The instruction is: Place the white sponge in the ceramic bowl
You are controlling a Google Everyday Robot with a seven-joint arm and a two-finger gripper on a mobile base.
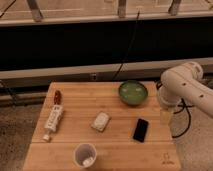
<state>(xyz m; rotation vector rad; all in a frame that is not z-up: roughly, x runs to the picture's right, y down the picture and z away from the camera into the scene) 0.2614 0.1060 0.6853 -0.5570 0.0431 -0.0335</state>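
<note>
White rounded sponge block (101,121) is lying mid-frame, long axis diagonal, well left of the right-side gripper (165,117), whose state I cannot tell.

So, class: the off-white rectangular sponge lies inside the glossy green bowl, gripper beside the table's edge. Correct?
No. In the camera view the off-white rectangular sponge lies on the wooden table, apart from the glossy green bowl; the gripper is beside the table's edge.

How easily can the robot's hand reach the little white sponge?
Probably yes: the hand hangs by the wooden table's right edge, the off-white rectangular sponge lies uncovered, only a flat black phone between.
</note>
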